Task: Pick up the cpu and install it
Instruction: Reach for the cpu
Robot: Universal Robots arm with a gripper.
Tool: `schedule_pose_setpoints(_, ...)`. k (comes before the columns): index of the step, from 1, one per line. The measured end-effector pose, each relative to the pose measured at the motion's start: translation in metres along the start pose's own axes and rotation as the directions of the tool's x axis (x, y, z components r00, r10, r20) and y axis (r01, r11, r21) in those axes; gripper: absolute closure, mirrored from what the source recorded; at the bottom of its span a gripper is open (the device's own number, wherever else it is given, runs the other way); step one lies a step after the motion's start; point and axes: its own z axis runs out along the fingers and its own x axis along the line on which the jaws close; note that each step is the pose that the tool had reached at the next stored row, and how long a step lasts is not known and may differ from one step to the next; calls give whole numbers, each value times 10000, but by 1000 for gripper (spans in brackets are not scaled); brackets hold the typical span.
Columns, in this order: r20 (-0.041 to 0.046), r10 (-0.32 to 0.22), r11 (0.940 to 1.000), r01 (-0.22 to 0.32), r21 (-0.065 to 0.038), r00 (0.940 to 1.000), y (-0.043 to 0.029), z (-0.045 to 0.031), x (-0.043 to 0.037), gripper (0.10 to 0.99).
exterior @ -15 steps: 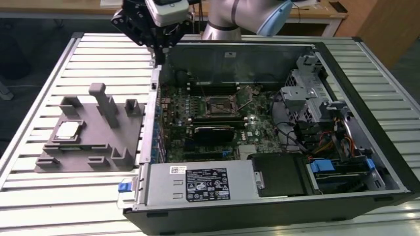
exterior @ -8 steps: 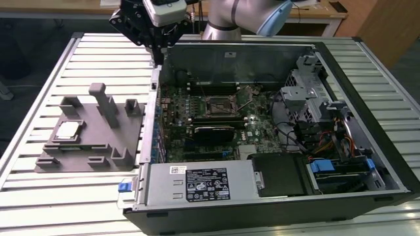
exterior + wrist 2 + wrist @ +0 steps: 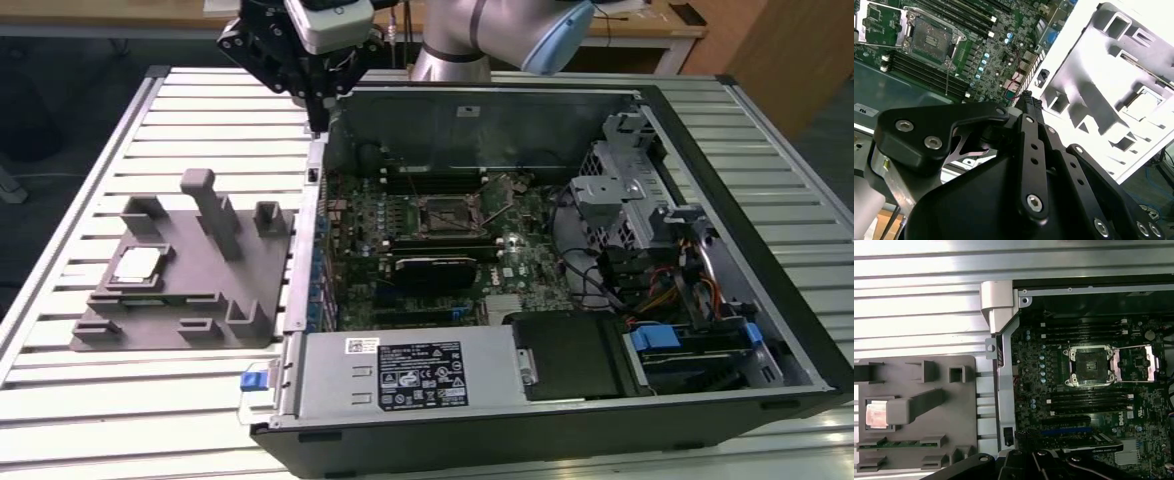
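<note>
The cpu (image 3: 138, 263) lies flat in a recess of the grey fixture (image 3: 200, 325) on the table (image 3: 200, 110), well apart from the tool (image 3: 318, 118). The tool hangs over the rear corner of the open computer case (image 3: 310, 300). Its fingers look pressed together with nothing between them.

Likely risks:
- A descent with the fingers closed would jab the chip rather than straddle it.
- The fixture's tall post (image 3: 211, 210) stands near the chip and could catch a finger.
- The chip is thin, so a shallow pinch may slip.
- The socket (image 3: 1089, 366) sits bare with its load plate (image 3: 1135, 362) swung aside. A tilted or misrotated placement could bend its contacts.
</note>
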Motion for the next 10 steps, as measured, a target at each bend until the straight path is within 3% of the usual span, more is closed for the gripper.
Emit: schedule_pose_setpoints(10, 0, 0, 10000, 0, 1, 10000, -6, 0, 81, 980)
